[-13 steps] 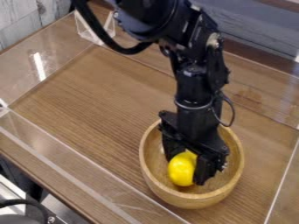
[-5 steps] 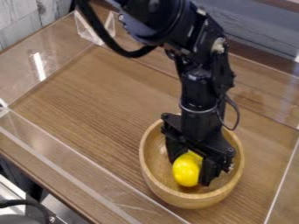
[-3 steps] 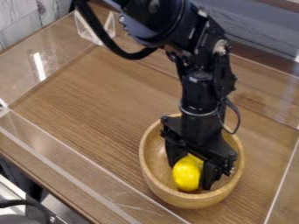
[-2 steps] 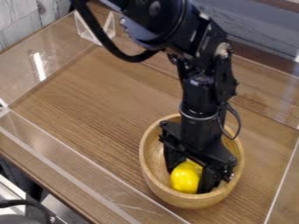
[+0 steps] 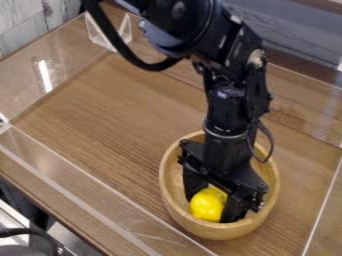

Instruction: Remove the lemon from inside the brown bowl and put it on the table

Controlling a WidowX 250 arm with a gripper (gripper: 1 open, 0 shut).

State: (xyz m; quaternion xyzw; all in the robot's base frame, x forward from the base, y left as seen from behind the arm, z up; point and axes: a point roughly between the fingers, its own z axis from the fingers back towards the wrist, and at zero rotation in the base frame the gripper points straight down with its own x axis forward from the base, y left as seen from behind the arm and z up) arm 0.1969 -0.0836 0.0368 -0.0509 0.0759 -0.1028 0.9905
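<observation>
Lemon (image 5: 207,205) is what we follow, and it sits low inside the brown bowl (image 5: 177,196), toward the front part of the hollow, with the gripper (image 5: 221,200) standing over it and pointing straight down.

Compared with the pictures of a few moments ago, we see that the arm has leaned a little more toward the front of the bowl, and the lemon appears slightly lower and more to the front in the picture than it did before. The two dark fingers stand on each side of the yellow fruit, one at its left and one at its right. The jaws are spread wide, about as wide as the lemon itself. We cannot tell for sure whether the fingers press the fruit or only stand beside it, because part of the lemon is hidden by the right finger and the contact points are too small to see.

For the task, we judge that this is the grasping step and not yet the lifting: the lemon is not out of the bowl, and nothing lies on the table (image 5: 120,110) yet. If the fingers do hold it, the next need is a clean rise above the thick rim. A smooth round fruit can slip from a wide, light grip, so we would watch for this.
</observation>
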